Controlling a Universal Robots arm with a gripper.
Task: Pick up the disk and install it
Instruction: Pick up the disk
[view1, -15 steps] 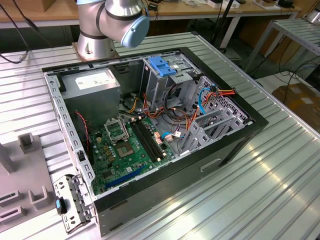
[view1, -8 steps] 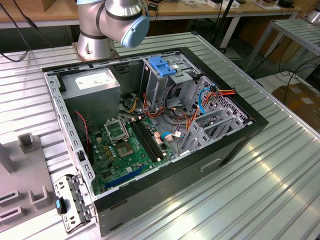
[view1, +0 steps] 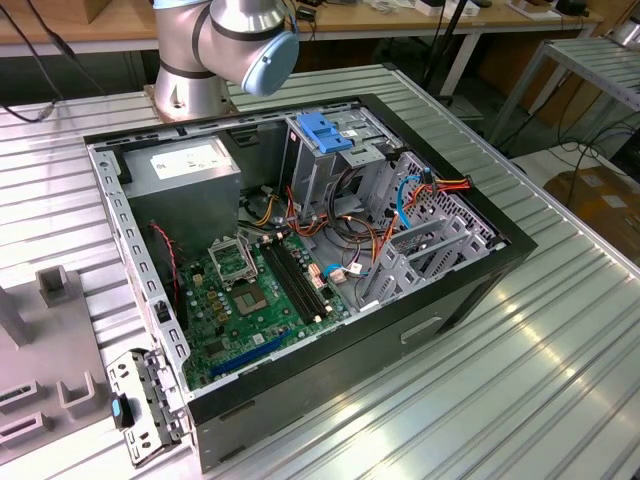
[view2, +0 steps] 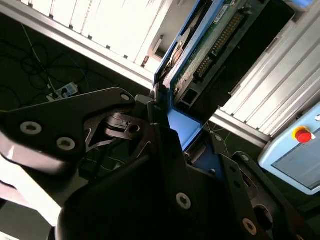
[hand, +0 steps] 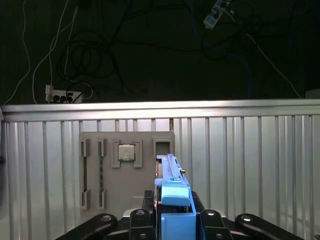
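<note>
In both wrist views my gripper (hand: 172, 222) is shut on the disk (hand: 173, 192), gripping it by its bright blue rail, and the disk stands edge-on above the ribbed metal table. In the second wrist view the disk (view2: 210, 42) shows its green circuit-board underside and connector pins, with the black fingers (view2: 150, 107) clamped on its blue end. The exterior view shows the open computer case (view1: 480, 275) lying on the table, with a metal drive cage (view1: 318, 165) at its back. A blue latch (view1: 327, 133) sits on top of that cage. The arm's base joint (view1: 225, 45) stands behind the case.
A grey fixture plate (hand: 127, 185) holding a processor chip (hand: 126, 152) lies on the table below the gripper. The same grey fixture (view1: 50, 370) lies at the exterior view's left. Cables and a power strip (hand: 62, 95) lie on the floor beyond the table edge. A pendant with a red button (view2: 301, 135) is nearby.
</note>
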